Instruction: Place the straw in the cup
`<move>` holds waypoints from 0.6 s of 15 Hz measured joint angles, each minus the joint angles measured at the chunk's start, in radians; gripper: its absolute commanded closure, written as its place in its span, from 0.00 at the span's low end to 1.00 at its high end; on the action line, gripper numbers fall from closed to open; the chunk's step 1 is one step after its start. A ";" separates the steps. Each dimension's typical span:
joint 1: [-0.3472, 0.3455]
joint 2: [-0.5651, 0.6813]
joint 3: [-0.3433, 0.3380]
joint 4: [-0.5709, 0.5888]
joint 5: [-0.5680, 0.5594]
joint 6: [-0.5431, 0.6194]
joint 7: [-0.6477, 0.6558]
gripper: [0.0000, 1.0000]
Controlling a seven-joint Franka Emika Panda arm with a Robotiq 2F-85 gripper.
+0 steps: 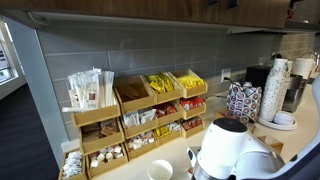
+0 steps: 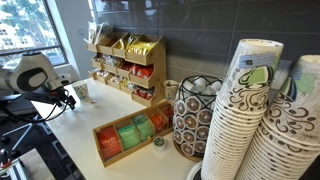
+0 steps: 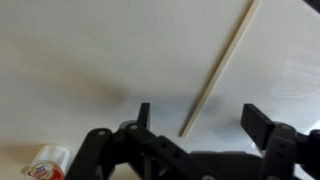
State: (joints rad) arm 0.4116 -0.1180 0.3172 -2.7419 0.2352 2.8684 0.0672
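Note:
In the wrist view a thin pale straw (image 3: 218,68) lies flat on the white counter, slanting from the top right down towards the jaws. My gripper (image 3: 200,122) is open and hangs above it, with the straw's lower end between the two dark fingers and nearer the left one. Nothing is held. The small white cup (image 1: 160,170) stands on the counter near the front edge, beside my white arm (image 1: 235,150). It also shows next to the gripper (image 2: 66,98) as a small white cup (image 2: 81,92). The straw is too thin to make out in both exterior views.
A tiered wooden organiser (image 1: 150,110) of packets and wrapped sticks stands against the wall (image 2: 125,60). Tall stacks of dark-patterned cups (image 2: 250,120), a wire basket (image 2: 193,118) and a wooden tea box (image 2: 128,137) are nearby. A small red-and-white item (image 3: 46,165) lies by the gripper.

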 measured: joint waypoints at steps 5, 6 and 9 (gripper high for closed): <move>-0.029 0.011 0.011 0.000 -0.099 0.018 0.074 0.77; -0.035 0.011 0.014 0.001 -0.114 0.021 0.085 0.85; -0.044 0.011 0.020 0.003 -0.153 0.026 0.115 0.97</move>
State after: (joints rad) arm 0.3677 -0.1071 0.3371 -2.7388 0.0826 2.8944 0.1825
